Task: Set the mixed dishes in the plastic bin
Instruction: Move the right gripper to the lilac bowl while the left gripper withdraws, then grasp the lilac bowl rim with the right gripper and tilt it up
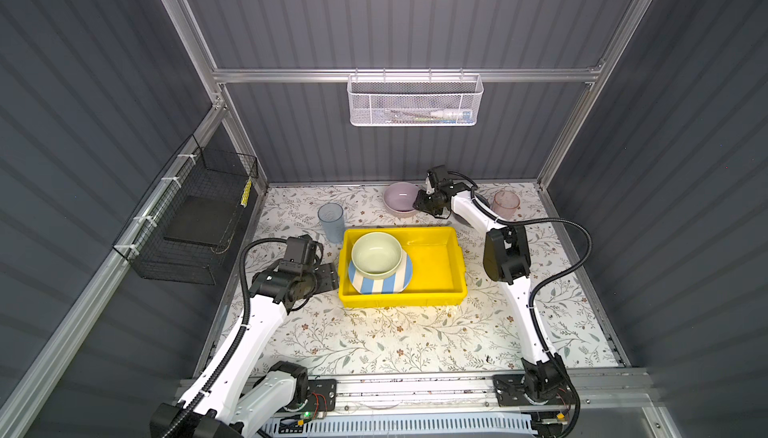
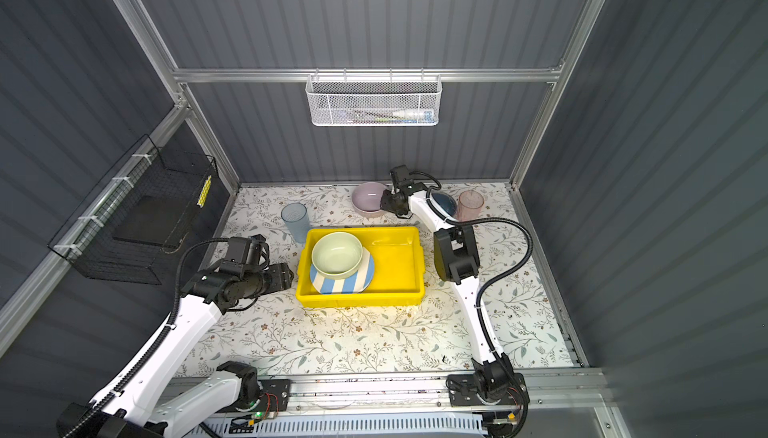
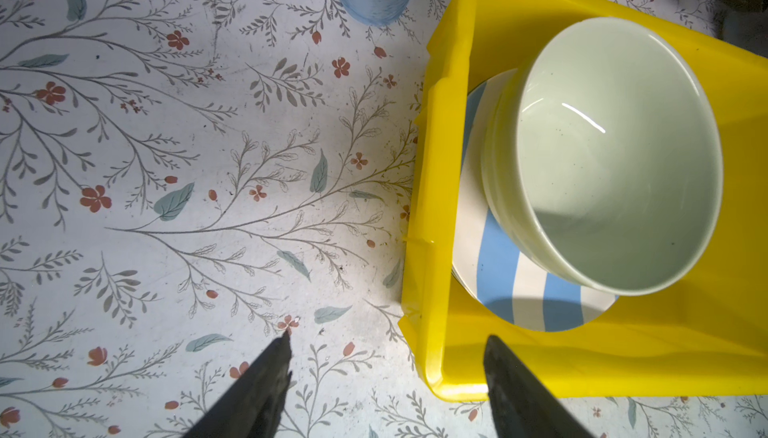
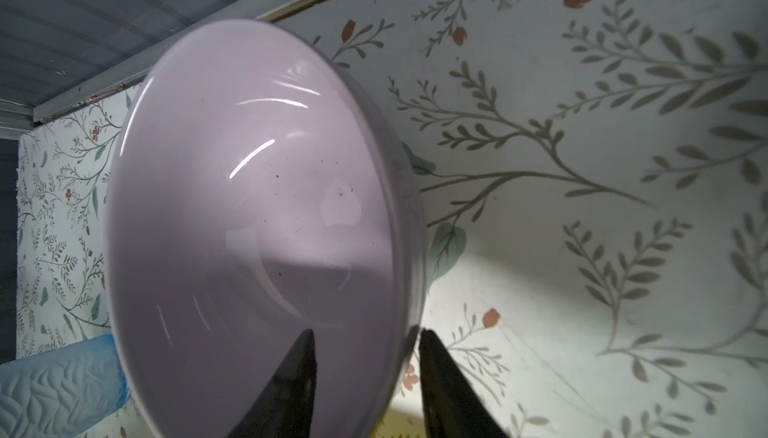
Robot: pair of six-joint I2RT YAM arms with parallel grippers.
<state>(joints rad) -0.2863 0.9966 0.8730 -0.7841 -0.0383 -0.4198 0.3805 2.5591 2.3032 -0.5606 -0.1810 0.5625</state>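
The yellow plastic bin (image 1: 436, 271) sits at the middle of the floral worktop (image 1: 395, 340). In its left half lies the blue-white striped plate (image 1: 380, 285), and the pale green bowl (image 1: 376, 253) stands upright on that plate, shifted toward the bin's far-left corner. The right half of the bin is bare yellow floor.

The lilac bowl (image 1: 399, 196) stands upright on the worktop near the middle of the far edge, apart from the bin. The right gripper (image 1: 419, 203) is at the bowl's right rim. In the right wrist view its fingers (image 4: 299, 373) straddle that rim, one inside the lilac bowl (image 4: 249, 228) and one outside against its wall. The jaws are partly open, and I cannot tell whether they pinch the rim.

The left gripper (image 1: 330, 278) hovers just beside the bin's left wall. In the left wrist view its fingers (image 3: 266, 382) stand well apart and hold nothing, with one over the worktop and the other over the bin's near-left corner.

The translucent blue tumbler (image 1: 331, 219) stands upright just beyond the bin's far-left corner. The pink tumbler (image 1: 505, 204) stands near the far-right corner of the worktop. In a top view the dark blue bowl (image 2: 445, 203) shows between the lilac bowl and the pink tumbler, partly hidden by the right arm.
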